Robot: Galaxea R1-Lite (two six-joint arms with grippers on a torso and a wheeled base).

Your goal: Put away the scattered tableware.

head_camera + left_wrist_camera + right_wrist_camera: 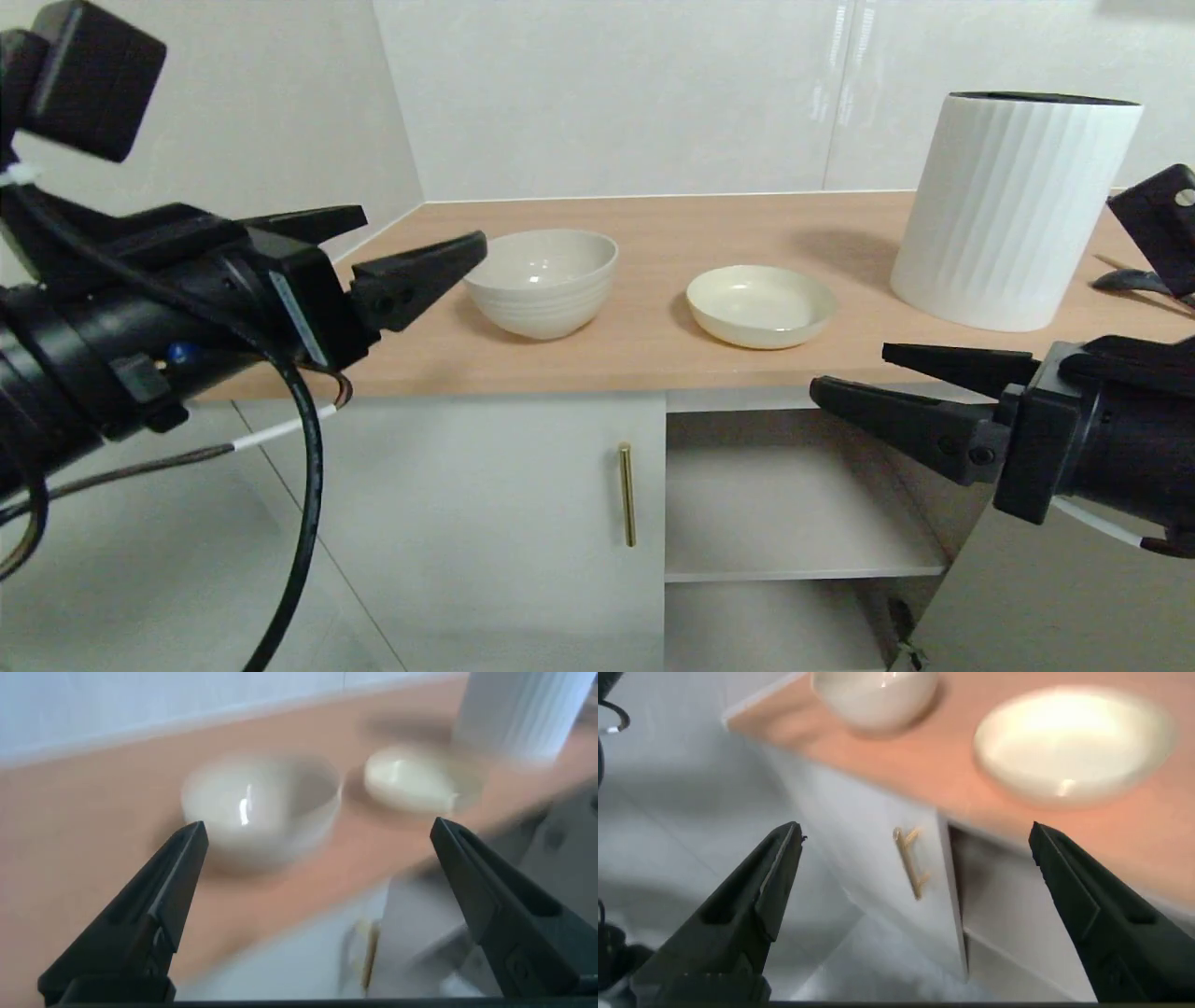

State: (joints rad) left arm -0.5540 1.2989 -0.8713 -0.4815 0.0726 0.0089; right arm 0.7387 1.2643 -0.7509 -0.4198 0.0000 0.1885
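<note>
As both rest upright, bowl [541, 280] mouth-up, dish [761, 305] mouth-up

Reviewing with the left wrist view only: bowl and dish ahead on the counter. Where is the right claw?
Observer: The right claw is open, in front of the open cabinet, below the counter.
Operator: Anything inside that cabinet?
Observer: A white shelf divides it into upper and lower spaces.
Operator: And the white thing beyond the dish?
Observer: A tall ribbed cylinder with a dark top rim, standing on the counter to the robot's right of the dish.
</note>
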